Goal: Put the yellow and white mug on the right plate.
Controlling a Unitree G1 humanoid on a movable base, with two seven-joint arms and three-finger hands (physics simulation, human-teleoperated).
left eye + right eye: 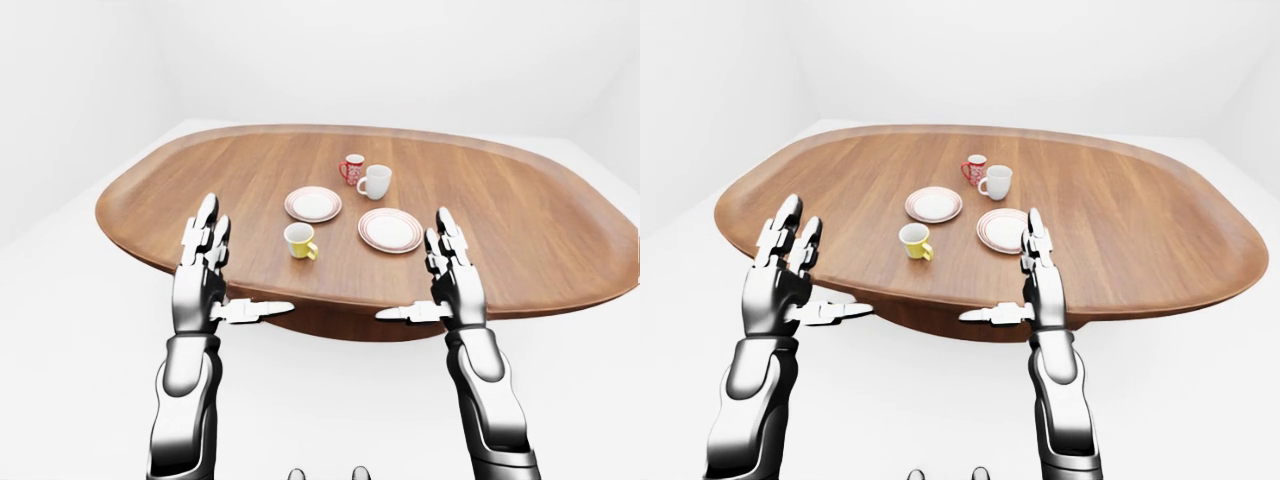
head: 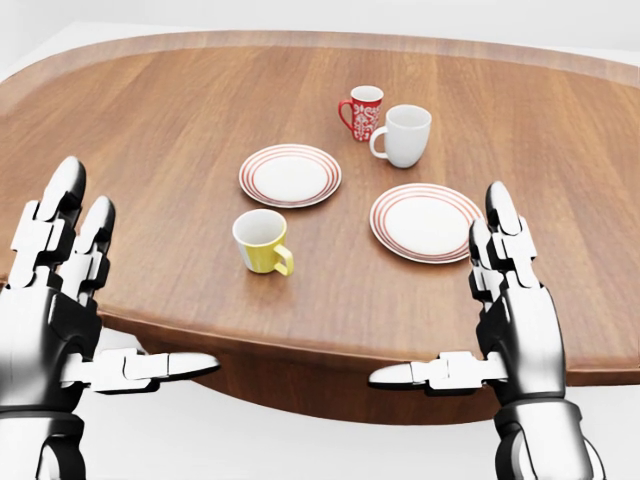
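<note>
Near the worktop's (image 2: 150,150) bottom edge in the head view, the yellow and white mug (image 2: 262,241) stands untouched, apart from the right plate (image 2: 426,222). Left hand (image 2: 75,310) and right hand (image 2: 500,310) hover spread, empty. Nothing is done; grasp, transfer and placement remain.

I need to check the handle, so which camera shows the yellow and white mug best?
The head view: the yellow and white mug appears largest there, upright on the table, its handle toward the view's lower right. The left-eye and right-eye views show the same mug much smaller, with the handle only a small nub.
</note>
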